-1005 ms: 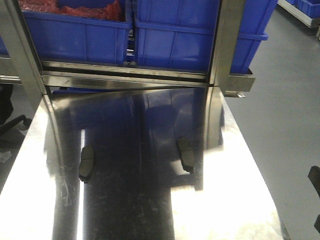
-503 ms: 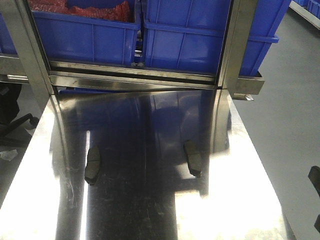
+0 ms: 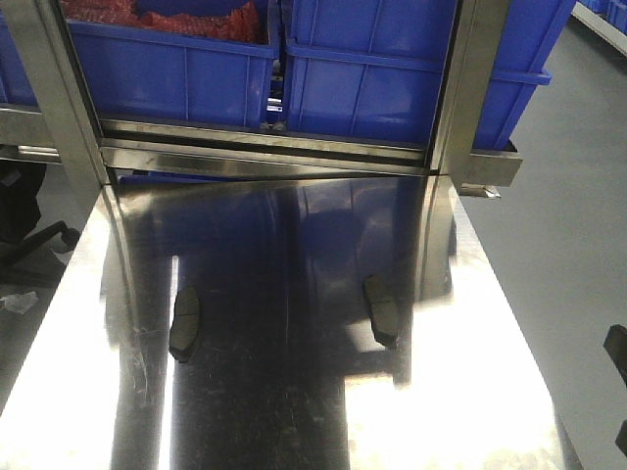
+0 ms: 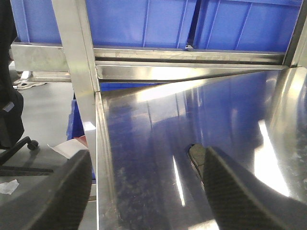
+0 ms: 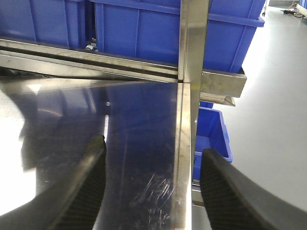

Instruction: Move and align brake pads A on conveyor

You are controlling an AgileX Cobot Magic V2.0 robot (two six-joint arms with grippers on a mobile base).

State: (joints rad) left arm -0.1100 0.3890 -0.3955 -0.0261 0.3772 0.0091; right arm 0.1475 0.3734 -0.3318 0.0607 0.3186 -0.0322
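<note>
A shiny steel table (image 3: 294,411) is carrying two pads, well apart. One brake pad (image 4: 195,154) is lying just ahead of the left gripper (image 4: 146,160), partly behind its right-hand finger. A second brake pad (image 3: 381,309) is lying farther to that gripper's right. The table's right edge is running between the spread fingers of the right gripper (image 5: 153,147)

My front camera looks down the steel table (image 3: 294,411) toward the blue bins (image 3: 362,88), while my wrist cameras sit low over its left and right edges, facing those bins too.

brake pads (image 3: 183,324) dark grey | bins (image 3: 372,78) blue | table (image 3: 441,411) silver (mirror-shiny)
</note>
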